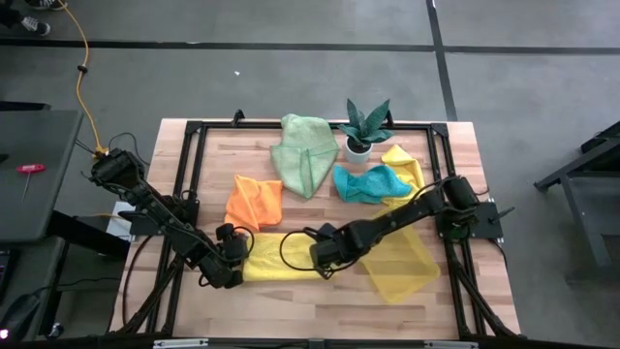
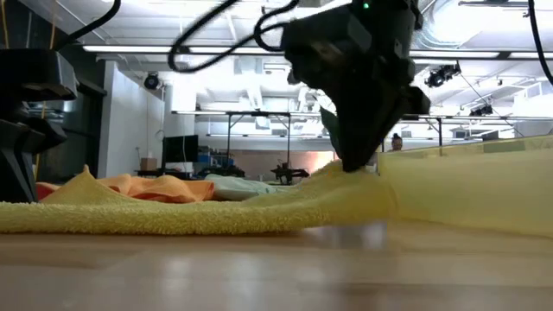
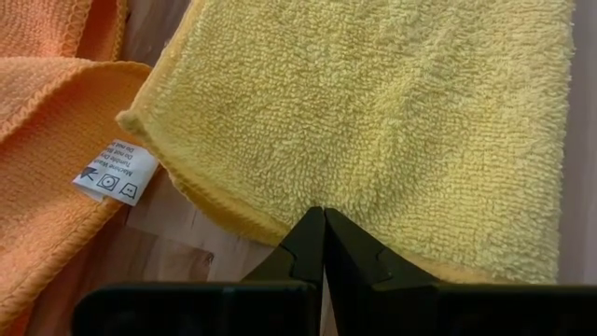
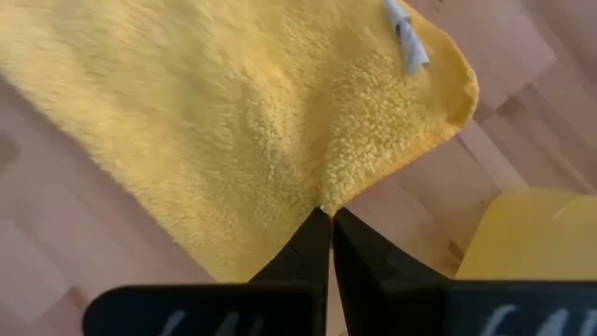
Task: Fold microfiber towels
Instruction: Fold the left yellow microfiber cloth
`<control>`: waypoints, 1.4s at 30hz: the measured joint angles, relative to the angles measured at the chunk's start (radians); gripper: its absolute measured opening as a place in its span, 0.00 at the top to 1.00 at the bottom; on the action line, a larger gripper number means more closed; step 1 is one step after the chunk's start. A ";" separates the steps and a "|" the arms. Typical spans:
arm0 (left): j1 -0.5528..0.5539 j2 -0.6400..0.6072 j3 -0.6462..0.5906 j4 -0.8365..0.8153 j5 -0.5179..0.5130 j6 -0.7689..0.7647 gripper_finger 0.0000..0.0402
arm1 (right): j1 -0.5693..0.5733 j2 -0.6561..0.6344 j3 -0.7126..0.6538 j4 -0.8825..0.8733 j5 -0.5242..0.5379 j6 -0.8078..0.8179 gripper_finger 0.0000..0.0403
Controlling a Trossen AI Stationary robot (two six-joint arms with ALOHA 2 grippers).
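Note:
A yellow microfiber towel (image 1: 281,260) lies spread on the wooden table near its front edge, between my two grippers. My left gripper (image 1: 232,269) is shut on its left end, low over the table. My right gripper (image 1: 323,254) is shut on its right end, near a corner with a white tag (image 4: 407,37). In the low view the towel (image 2: 190,212) climbs from the table up to the right gripper (image 2: 354,168). An orange towel (image 1: 254,202), a pale green one (image 1: 303,153), a teal one (image 1: 370,182) and another yellow one (image 1: 402,160) lie crumpled farther back. My left gripper pinches the yellow towel's hemmed edge (image 3: 303,203) between its two fingers, slanting down from the table's left. The towel there rises in a small peak off the wood. One layer or several, I cannot tell. My right gripper pinches the towel's edge (image 4: 322,198) between its two fingers, a little way from the tagged corner, coming from above and pointing down. That end is raised off the table and the cloth puckers toward the fingertips. The rest of the towel (image 2: 130,216) lies on the table.
A translucent yellow tray (image 1: 402,264) lies right of the right gripper, close to the towel's lifted end. A small spiky plant in a white pot (image 1: 363,126) stands at the back. A black frame (image 1: 194,131) runs around the work area.

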 joint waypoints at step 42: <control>-0.015 -0.383 0.001 -0.361 0.115 0.010 1.00 | -0.057 -0.002 0.063 0.557 0.008 -0.361 1.00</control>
